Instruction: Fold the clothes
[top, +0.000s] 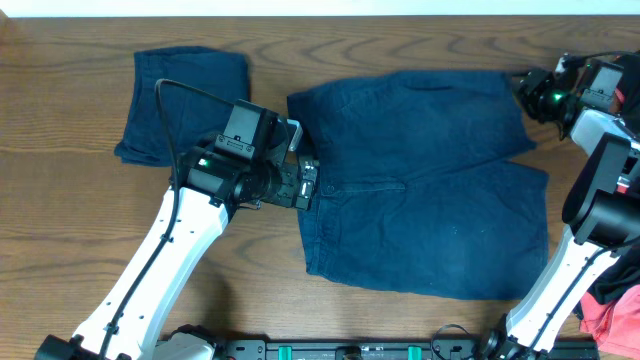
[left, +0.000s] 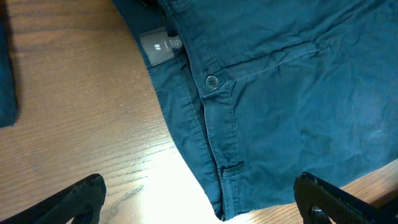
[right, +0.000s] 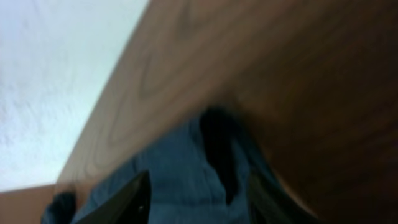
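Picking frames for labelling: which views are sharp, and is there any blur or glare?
Overhead: evenly lit and sharp, shorts clear. Left wrist: crisp, the button easy to make out, with a bright glare patch on the table. Right wrist: blurred throughout, shorts and wood grain smeared.

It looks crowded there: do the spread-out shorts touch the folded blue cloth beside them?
Apart. The overhead view shows bare table between the shorts and the folded blue cloth.

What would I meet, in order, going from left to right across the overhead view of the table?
folded dark-blue garment → left gripper at the waistband → navy shorts → right gripper at the shorts' far right corner → red-and-black garment
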